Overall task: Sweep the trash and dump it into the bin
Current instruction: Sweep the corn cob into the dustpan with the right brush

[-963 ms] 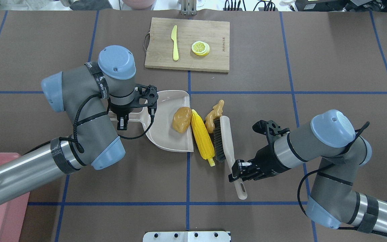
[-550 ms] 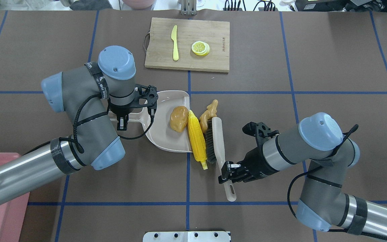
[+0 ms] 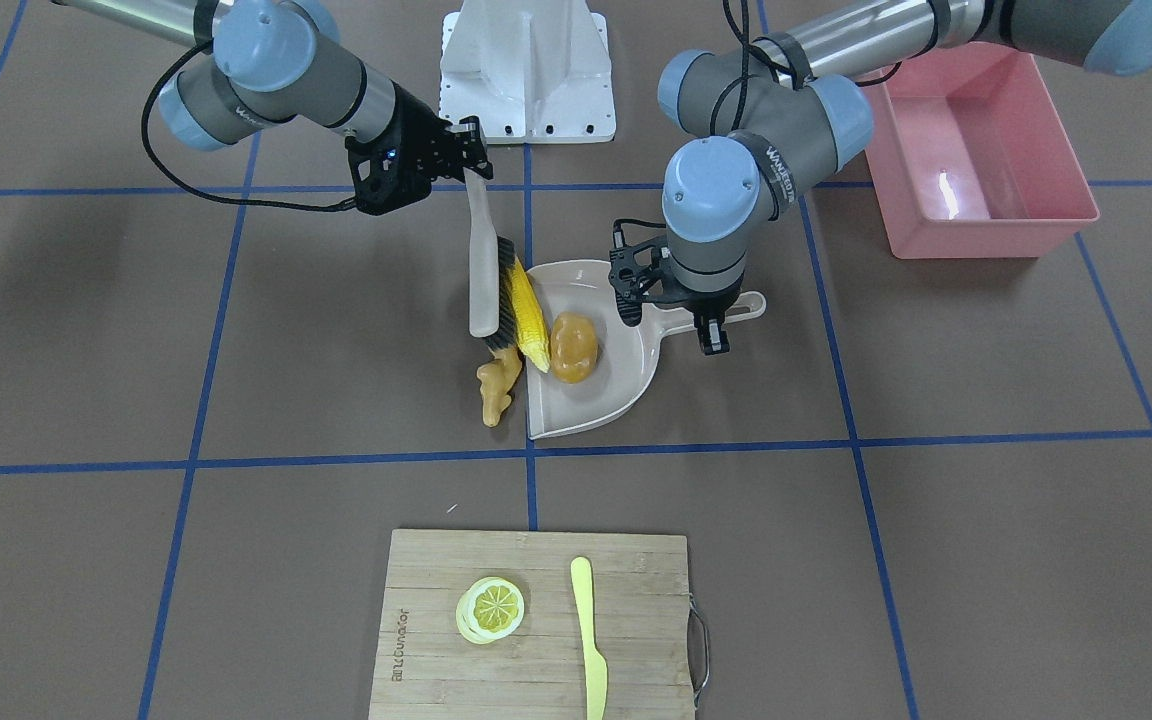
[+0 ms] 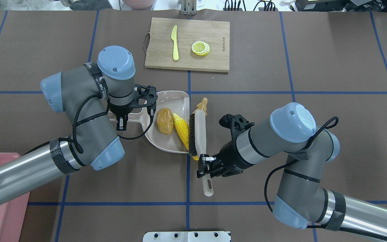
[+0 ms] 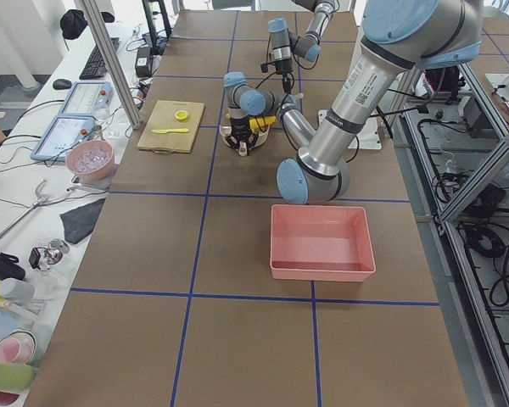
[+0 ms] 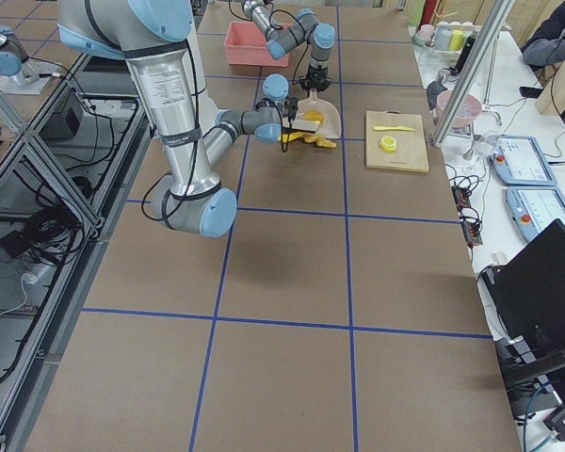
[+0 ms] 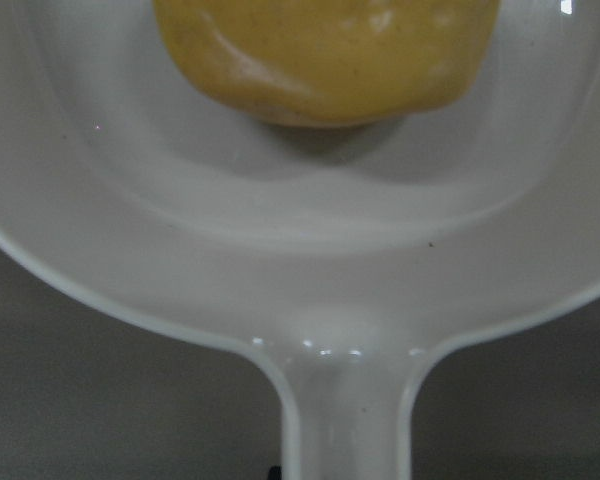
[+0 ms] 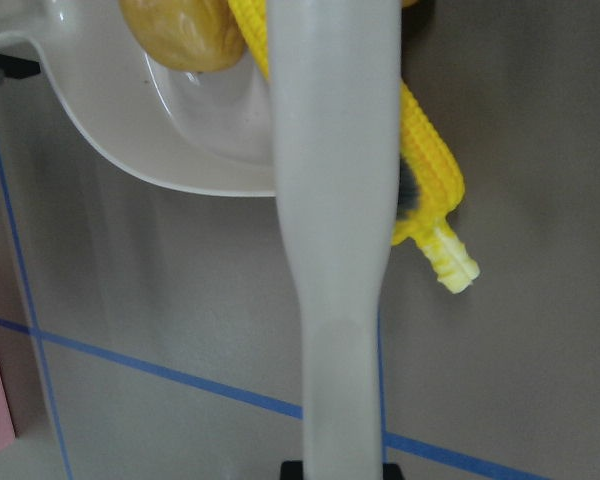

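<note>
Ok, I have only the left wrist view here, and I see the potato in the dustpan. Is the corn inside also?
Observer: Partly. The corn lies at the open edge of the dustpan, and its stem end sticks out over the table.
Operator: And the ginger?
Observer: The ginger is outside the pan, on the table past the tip of the brush.
Operator: Who holds the brush?
Observer: The right gripper is shut on its handle, with the bristles against the corn.
</note>
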You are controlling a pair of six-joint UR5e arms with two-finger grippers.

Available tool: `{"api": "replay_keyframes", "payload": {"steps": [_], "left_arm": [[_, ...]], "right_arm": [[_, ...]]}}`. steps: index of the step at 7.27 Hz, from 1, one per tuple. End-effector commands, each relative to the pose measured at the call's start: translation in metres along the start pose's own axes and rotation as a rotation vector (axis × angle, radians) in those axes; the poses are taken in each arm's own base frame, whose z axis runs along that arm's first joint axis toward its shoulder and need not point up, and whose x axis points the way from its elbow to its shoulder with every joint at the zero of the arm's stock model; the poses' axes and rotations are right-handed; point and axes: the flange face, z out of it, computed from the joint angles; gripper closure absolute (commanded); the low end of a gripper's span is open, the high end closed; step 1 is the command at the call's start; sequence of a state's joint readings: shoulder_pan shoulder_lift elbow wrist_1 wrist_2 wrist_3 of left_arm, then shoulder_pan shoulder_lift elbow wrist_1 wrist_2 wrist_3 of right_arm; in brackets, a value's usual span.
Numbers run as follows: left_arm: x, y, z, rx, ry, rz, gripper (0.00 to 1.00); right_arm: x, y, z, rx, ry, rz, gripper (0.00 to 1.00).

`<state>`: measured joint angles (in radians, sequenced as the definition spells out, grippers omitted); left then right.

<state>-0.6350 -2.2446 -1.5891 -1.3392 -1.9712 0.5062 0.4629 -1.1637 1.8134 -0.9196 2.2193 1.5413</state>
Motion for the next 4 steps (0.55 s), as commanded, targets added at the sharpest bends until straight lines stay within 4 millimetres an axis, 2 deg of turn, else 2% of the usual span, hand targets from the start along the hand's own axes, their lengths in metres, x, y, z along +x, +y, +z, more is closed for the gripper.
{"api": "replay_keyframes", "payload": {"steps": [1,2,4], "left_arm": [[0.000,0.001,0.000,0.001,-0.001,0.000,1.00],[0.001,0.001,0.000,0.001,-0.001,0.000,1.00],[0.000,0.001,0.000,0.000,0.000,0.000,1.00]], "right_arm": [[0.000,-0.029,-0.057,-0.006,0.006,0.048,1.00],[0.009,-0.027,-0.076,0.002,0.003,0.056,1.00],[0.054,-0.005,-0.096,0.000,0.037,0.092,1.00]]}}
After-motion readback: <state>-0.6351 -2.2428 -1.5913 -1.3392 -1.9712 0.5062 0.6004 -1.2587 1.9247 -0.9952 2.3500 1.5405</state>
